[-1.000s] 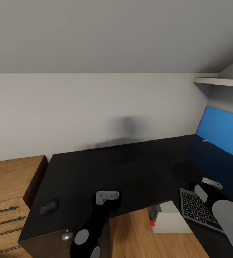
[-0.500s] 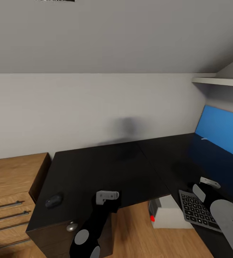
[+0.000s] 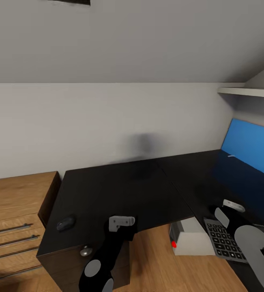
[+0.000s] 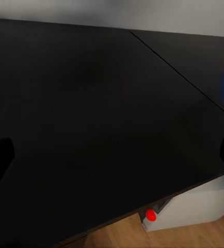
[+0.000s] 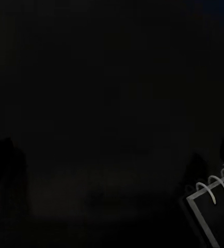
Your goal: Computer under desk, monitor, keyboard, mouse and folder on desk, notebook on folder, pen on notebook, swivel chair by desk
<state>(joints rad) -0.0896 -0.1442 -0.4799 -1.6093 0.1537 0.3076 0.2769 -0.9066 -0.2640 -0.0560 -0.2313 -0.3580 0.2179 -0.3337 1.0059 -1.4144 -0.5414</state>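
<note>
Honestly my worry here is clipping stuff while I roll in. My left pincer hovers over the long glossy black L-shaped desk, fingers spread wide with nothing between them; my right pincer, also apart and empty, hangs just beyond the slim grey keyboard with dark keys. The small light grey computer tower sits under the desk, and the small dark mouse lies near the edge, easy to knock off.
</note>
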